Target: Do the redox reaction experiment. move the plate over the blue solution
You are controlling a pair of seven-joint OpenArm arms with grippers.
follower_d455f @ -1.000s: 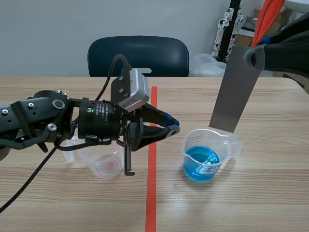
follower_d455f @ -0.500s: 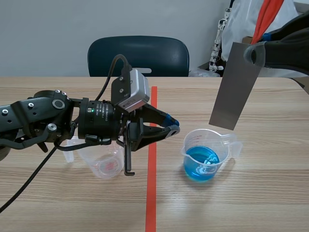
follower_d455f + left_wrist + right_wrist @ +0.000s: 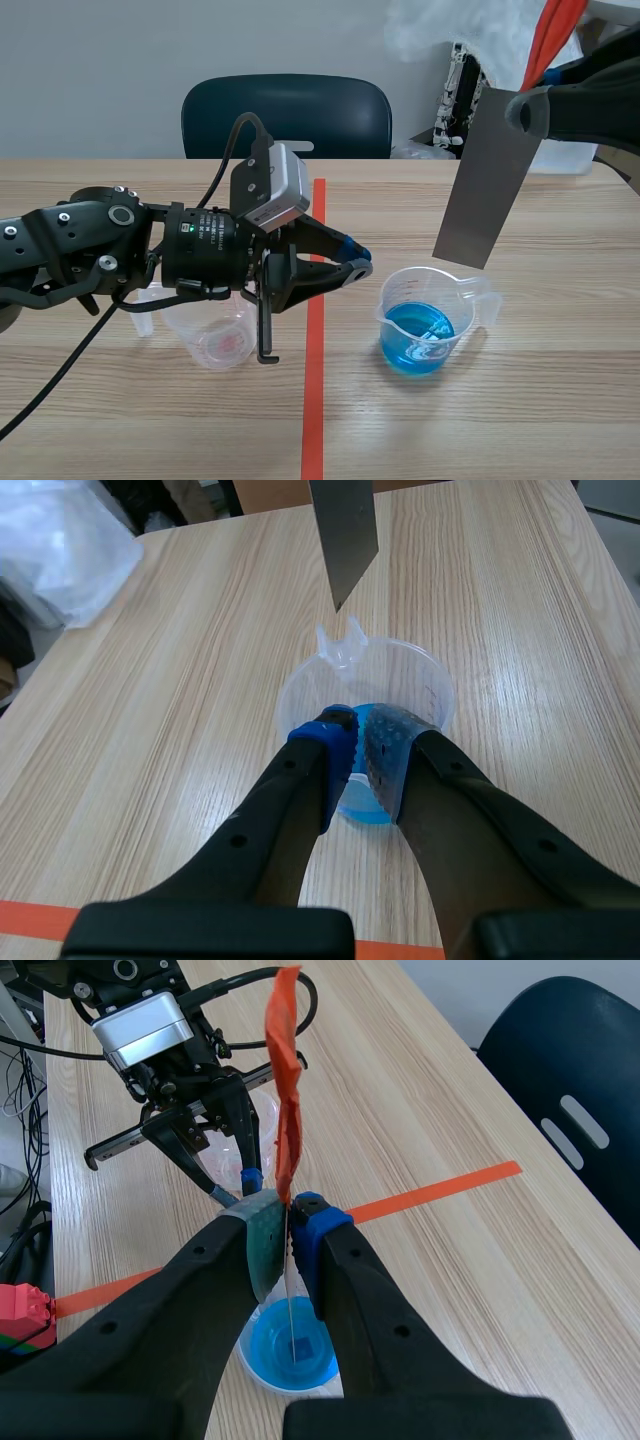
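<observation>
You have the plate [image 3: 488, 180] pinched in the right gripper [image 3: 290, 1215], hanging tilted just above the beaker [image 3: 470, 300]. It looks nearly placed; centre it over the blue solution [image 3: 418, 338]. The left gripper [image 3: 355, 750], fingers together, waits beside the beaker.

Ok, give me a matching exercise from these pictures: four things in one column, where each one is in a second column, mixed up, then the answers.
Things:
1. grey plate
2. beaker of blue solution
3. clear cup with pink residue
4. dark chair

Places:
A. beneath the left arm
B. beyond the table's far edge
C. clamped in the right gripper, raised above the beaker
D. on the table, right of the tape line

Pairs: 1-C, 2-D, 3-A, 4-B.
</observation>
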